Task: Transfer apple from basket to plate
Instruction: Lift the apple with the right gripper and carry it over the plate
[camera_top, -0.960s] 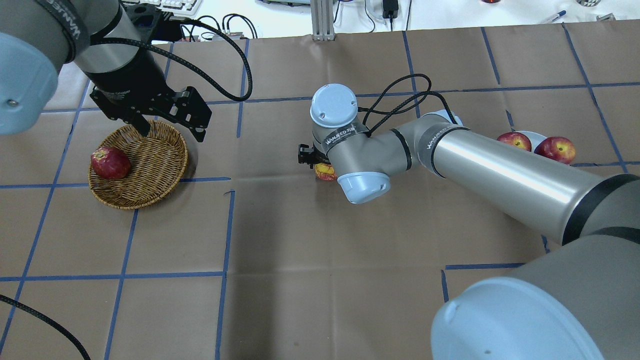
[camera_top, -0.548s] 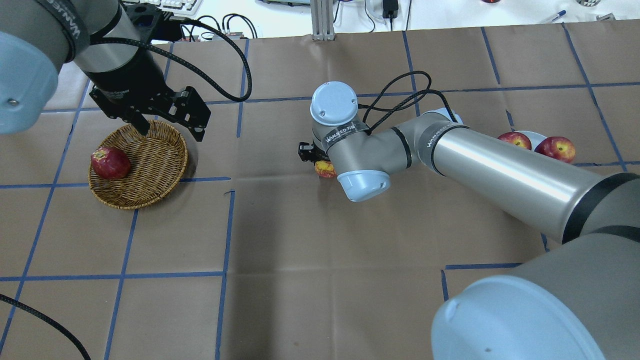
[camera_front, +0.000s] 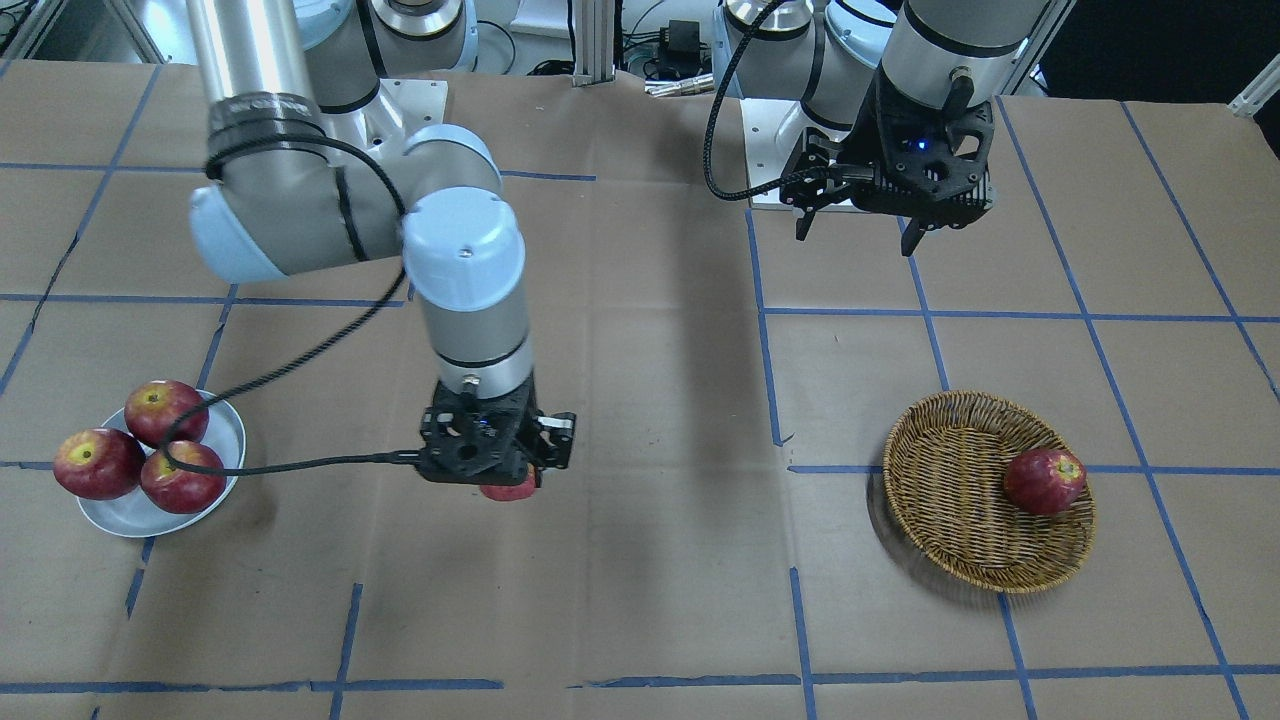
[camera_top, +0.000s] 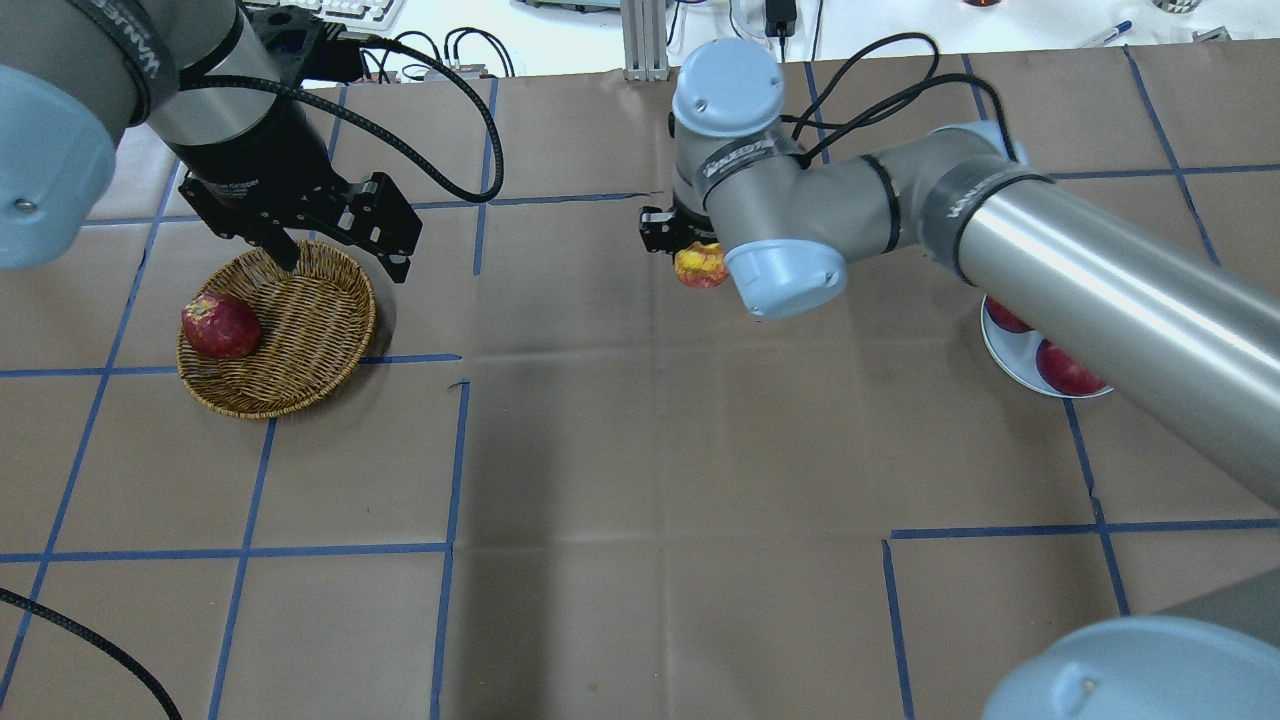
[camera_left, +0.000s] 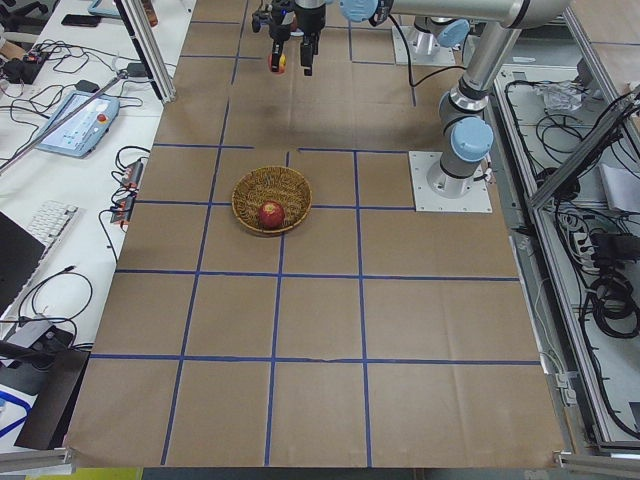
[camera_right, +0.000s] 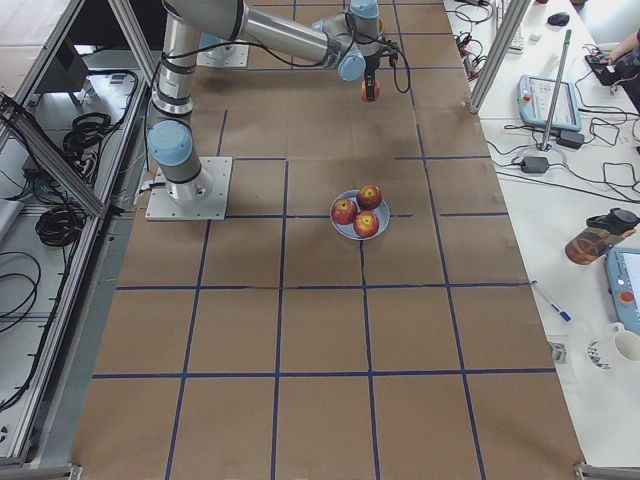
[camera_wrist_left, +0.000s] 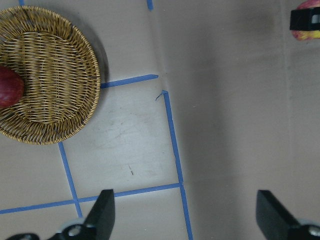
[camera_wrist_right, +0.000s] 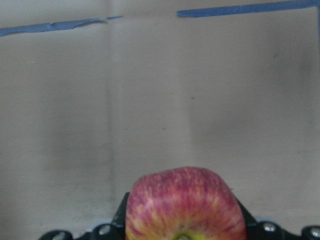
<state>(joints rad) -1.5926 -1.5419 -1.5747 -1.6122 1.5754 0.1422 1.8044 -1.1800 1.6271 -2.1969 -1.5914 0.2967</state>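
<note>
The apple (camera_top: 700, 267) is clamped in the right gripper (camera_front: 505, 480) and held over the table (camera_top: 640, 480), between the basket (camera_top: 330, 350) and the plate (camera_top: 1000, 355). The left gripper (camera_top: 343, 262) is held spread apart near the basket, in which one dark apple (camera_top: 220, 326) is seen.

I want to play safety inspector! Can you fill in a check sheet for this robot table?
Surface: brown paper with blue tape grid.
Job's things: apple held up, between basket and plate.
Clutter: one dark red apple in basket, three apples on plate.
Grippers: right gripper shut on apple; left gripper open, raised beside basket.
Cables: black cable on each wrist.
Surroundings: keyboard and teach pendant on side bench.
</note>
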